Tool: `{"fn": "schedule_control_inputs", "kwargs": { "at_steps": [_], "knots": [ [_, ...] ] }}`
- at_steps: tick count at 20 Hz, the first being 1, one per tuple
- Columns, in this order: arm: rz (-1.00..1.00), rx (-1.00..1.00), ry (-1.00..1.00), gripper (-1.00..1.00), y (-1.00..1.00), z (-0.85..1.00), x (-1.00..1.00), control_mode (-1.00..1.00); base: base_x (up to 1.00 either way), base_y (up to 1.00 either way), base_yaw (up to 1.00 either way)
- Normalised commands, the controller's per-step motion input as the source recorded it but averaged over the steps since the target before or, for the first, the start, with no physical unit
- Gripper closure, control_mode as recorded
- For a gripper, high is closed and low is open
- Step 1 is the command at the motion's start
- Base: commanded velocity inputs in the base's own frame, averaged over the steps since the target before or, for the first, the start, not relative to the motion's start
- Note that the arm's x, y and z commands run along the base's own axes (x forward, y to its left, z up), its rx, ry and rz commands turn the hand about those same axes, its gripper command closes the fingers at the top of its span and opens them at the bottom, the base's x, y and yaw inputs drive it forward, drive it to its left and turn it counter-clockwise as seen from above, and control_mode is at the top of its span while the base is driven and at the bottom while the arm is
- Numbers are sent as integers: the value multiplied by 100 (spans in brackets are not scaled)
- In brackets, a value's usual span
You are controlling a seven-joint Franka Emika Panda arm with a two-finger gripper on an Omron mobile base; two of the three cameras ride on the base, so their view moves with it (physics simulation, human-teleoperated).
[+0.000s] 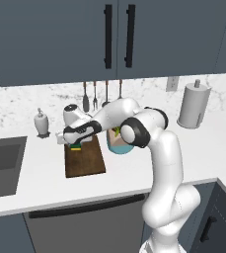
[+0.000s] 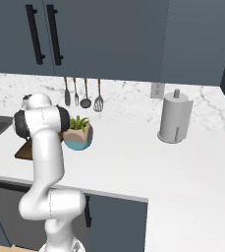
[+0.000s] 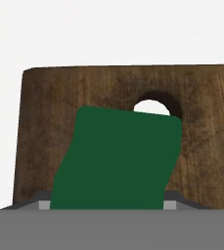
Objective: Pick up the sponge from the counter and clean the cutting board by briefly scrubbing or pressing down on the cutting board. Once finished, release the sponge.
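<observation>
White worktop under dark cabinets, marbled backsplash behind. From your left: sink, soap dispenser, then cutting board flat on worktop. Sponge sits at board's far end, green top up, partly covering board's hole. Your fingers clamped on sponge. Potted plant just right of board, paper towel roll far right.
</observation>
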Motion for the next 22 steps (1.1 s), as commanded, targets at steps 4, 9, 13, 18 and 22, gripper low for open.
{"fn": "schedule_control_inputs", "kwargs": {
  "at_steps": [4, 9, 13, 18, 22],
  "knots": [
    [6, 0, 0, 100, -19, -17, -17, -100, 0, 0, 0],
    [8, 0, 0, 100, -5, -9, -36, -100, 0, 0, 0],
    [6, 0, 0, 100, 0, -7, -34, -100, 0, 0, 0],
    [6, 0, 0, 100, 0, -22, -56, -100, 0, 0, 0],
    [1, 0, 0, 100, 0, -33, -91, -100, 0, 0, 0]
  ]
}}
